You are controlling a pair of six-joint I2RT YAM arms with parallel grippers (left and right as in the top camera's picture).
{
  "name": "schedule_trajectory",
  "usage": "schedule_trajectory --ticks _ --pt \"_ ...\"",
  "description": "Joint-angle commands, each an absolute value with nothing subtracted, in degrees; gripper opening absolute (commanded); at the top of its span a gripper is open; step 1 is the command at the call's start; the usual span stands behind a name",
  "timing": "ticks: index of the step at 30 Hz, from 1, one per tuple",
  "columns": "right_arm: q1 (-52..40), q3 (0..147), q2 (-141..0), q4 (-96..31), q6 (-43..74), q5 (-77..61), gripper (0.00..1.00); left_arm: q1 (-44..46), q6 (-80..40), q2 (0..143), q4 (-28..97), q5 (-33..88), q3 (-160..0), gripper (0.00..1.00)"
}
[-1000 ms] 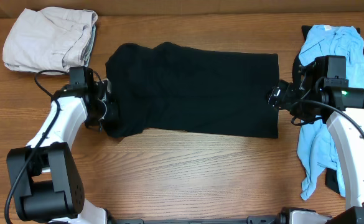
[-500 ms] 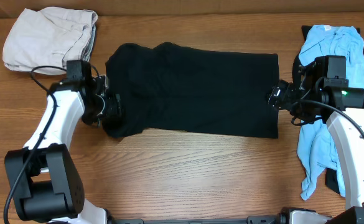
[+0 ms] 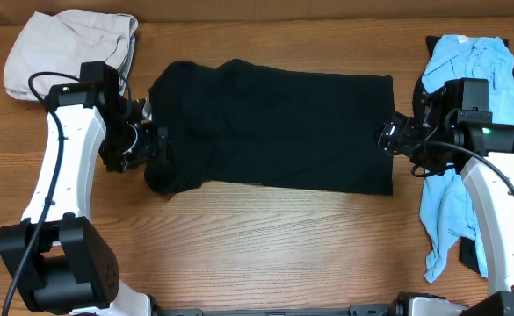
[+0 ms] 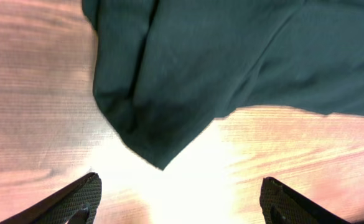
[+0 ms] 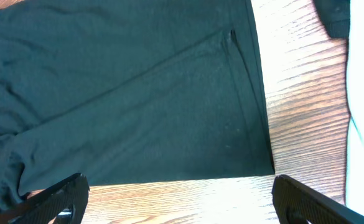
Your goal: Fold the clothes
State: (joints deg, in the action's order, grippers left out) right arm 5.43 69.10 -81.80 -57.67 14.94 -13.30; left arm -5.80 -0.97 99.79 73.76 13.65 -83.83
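A black garment lies spread flat across the middle of the table, its left end rumpled. My left gripper hovers at that left edge, open and empty. In the left wrist view the garment's loose corner lies on the wood ahead of the wide-apart fingertips, and nothing sits between them. My right gripper is at the garment's right edge, also open. In the right wrist view the straight hem lies just ahead of the right gripper, which touches nothing.
A folded beige garment lies at the back left. A heap of light blue clothes runs down the right side under the right arm, with a dark piece beneath it. Bare wood fills the front.
The left gripper has opened and let go of the black garment's left corner, and the left arm has risen and drawn back a little. The right arm has not moved.
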Motion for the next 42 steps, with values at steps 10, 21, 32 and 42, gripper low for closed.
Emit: schedule_trajectory --ticks 10,21,32,42 --pt "5.3 69.7 -81.1 -56.3 13.0 -12.7 1.00 -2.5 5.3 99.6 71.5 6.3 -78.7 0.82" --pt "5.3 69.7 -81.1 -56.3 11.9 -11.9 1.00 -1.1 -10.6 99.7 57.0 4.4 -68.2 0.76" --pt "5.3 69.7 -81.1 -56.3 11.9 -11.2 1.00 -1.0 -18.3 99.7 51.3 7.1 -64.9 0.71" --pt "5.3 68.8 -81.1 -56.3 11.9 -10.0 1.00 -1.0 -25.4 99.7 49.2 10.7 -64.9 0.46"
